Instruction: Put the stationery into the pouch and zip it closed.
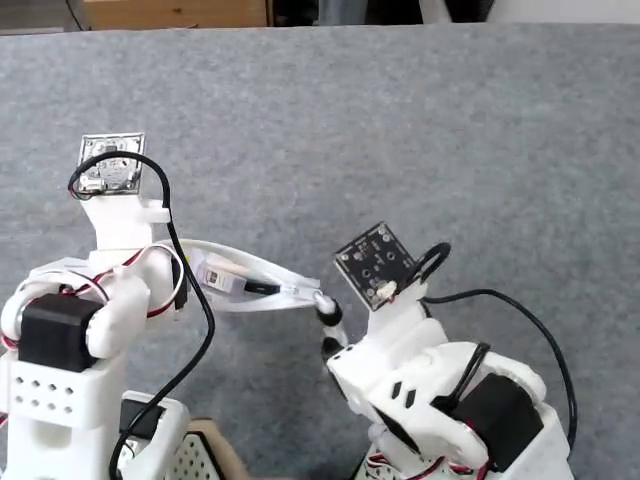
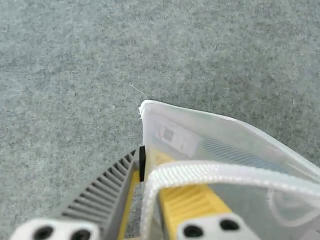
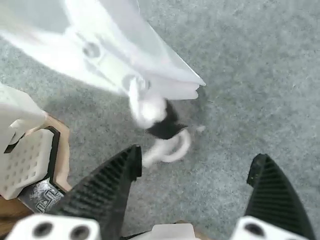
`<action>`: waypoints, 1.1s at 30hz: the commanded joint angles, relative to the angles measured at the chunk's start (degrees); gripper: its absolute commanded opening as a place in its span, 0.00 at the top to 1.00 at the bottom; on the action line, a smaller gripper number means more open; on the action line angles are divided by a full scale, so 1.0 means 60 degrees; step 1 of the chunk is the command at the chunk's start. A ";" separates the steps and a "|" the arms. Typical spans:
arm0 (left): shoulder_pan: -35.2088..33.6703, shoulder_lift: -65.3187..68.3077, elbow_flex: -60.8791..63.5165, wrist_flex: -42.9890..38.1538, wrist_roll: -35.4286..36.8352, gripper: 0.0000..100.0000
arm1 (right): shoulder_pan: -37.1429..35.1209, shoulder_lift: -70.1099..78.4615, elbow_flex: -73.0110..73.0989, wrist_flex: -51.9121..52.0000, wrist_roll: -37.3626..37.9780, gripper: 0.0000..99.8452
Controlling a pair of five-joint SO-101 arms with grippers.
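Note:
A white see-through pouch (image 1: pixel 255 285) hangs between the two arms above the grey mat. My left gripper (image 2: pixel 147 162) is shut on the pouch's corner edge (image 2: pixel 150 130), with the grey finger outside and the yellow one behind the fabric. Through the pouch (image 2: pixel 235 145) I see a white labelled item (image 2: pixel 175 137); in the high view it is a white piece with a dark tip (image 1: pixel 235 278). A white and black zipper pull charm (image 3: pixel 160 125) dangles from the pouch's other end (image 3: pixel 170 82). My right gripper (image 3: pixel 196 157) stands open just short of the charm (image 1: pixel 327 310), touching nothing.
Grey felt mat (image 1: pixel 400 130) covers the table, with wide room beyond the arms. A tan board with a white perforated arm base (image 3: pixel 25 160) sits beside the right gripper, near the table's front edge (image 1: pixel 215 450). A wooden piece (image 1: pixel 175 12) lies past the far edge.

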 commanded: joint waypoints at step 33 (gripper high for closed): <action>-0.0081 0.0249 -0.0022 -0.0205 0.0103 0.97 | -0.0571 0.0081 0.2410 -0.3062 0.0103 0.98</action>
